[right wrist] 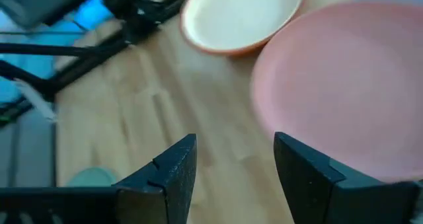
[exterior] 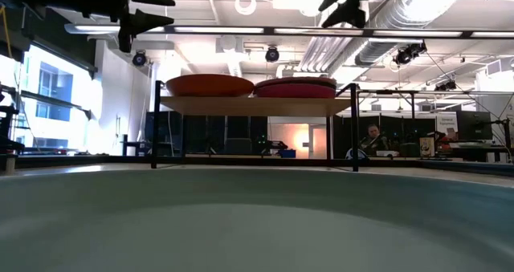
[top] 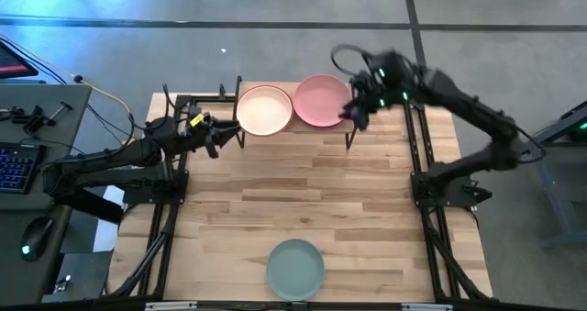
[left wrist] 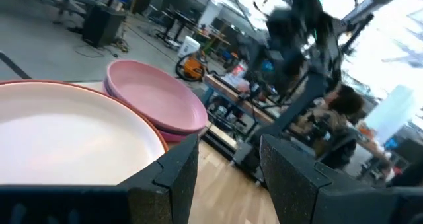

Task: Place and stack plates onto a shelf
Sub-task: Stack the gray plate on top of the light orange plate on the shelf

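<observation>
High view first: looking straight down, we see a butcher-block surface (top: 303, 201) with a dark arm at each side. Going from left to right, the left end effector (top: 225, 132) hovers just beside the left end of the shelf (top: 293, 130), a low riser standing along the far edge of the surface. Its own wrist view shows both dark fingers (left wrist: 173, 174) partly open with nothing between them.

Next comes the cream peach plate (top: 264, 110), which tops a stack on the left half of the shelf. From table height we see a terracotta orange plate (exterior: 209, 85) at the bottom of that stack. Touching it on the right is the salmon pink plate (top: 321, 100), which tops a second stack; a magenta pink plate (exterior: 295, 90) shows below it in the low view.

Further right, the right end effector (top: 353, 111) hangs just above the right rim of the salmon pink plate. Its fingers (right wrist: 173, 178) stand partly open and hold nothing.

Well apart from the shelf, at the near edge of the surface and roughly midway across, the pale teal plate (top: 295, 268) lies alone. In the low view it fills the foreground. We cannot tell where the dark grey plate is.
</observation>
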Robot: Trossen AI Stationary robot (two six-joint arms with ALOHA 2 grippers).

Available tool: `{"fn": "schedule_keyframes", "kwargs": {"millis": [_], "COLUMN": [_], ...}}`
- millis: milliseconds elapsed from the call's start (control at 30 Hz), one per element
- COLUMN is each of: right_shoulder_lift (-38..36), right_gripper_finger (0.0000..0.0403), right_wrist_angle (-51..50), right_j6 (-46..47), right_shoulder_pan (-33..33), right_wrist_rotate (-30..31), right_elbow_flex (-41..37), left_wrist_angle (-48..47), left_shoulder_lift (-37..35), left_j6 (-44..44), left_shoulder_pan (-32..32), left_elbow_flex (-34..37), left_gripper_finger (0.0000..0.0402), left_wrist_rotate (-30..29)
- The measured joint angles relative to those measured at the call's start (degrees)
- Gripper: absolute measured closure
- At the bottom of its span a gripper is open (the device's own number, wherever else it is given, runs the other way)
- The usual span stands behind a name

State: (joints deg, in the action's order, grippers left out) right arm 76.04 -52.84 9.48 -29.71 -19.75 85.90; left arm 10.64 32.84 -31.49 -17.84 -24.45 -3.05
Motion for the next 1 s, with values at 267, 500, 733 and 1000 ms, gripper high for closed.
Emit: {"fn": "schedule_keyframes", "kwargs": {"millis": [267,500,733,1000], "right_shoulder_lift": [-18.6,-21.3,-19.4,-6.1], "right_gripper_finger": [0.0222,0.0222,0.0222,0.0222], "right_wrist_angle": [25.8,33.3,32.7,30.9], "right_j6": [19.3,22.5,25.6,32.5], "right_shoulder_pan": [13.1,23.5,27.3,39.5], "right_wrist_rotate": [5.5,15.0,16.3,12.7], "right_elbow_flex": [-25.4,-30.0,-30.0,-30.0], "left_wrist_angle": [4.6,8.8,10.3,10.5], "left_shoulder_lift": [3.8,12.9,13.2,11.0], "left_j6": [-1.3,1.4,1.7,3.8], "left_shoulder_pan": [9.7,26.9,28.8,28.8], "left_elbow_flex": [-0.1,0.0,-0.1,-0.1], "left_gripper_finger": [0.0249,0.0271,0.0278,0.0278], "left_wrist_rotate": [-2.2,-14.6,-19.2,-20.2]}}
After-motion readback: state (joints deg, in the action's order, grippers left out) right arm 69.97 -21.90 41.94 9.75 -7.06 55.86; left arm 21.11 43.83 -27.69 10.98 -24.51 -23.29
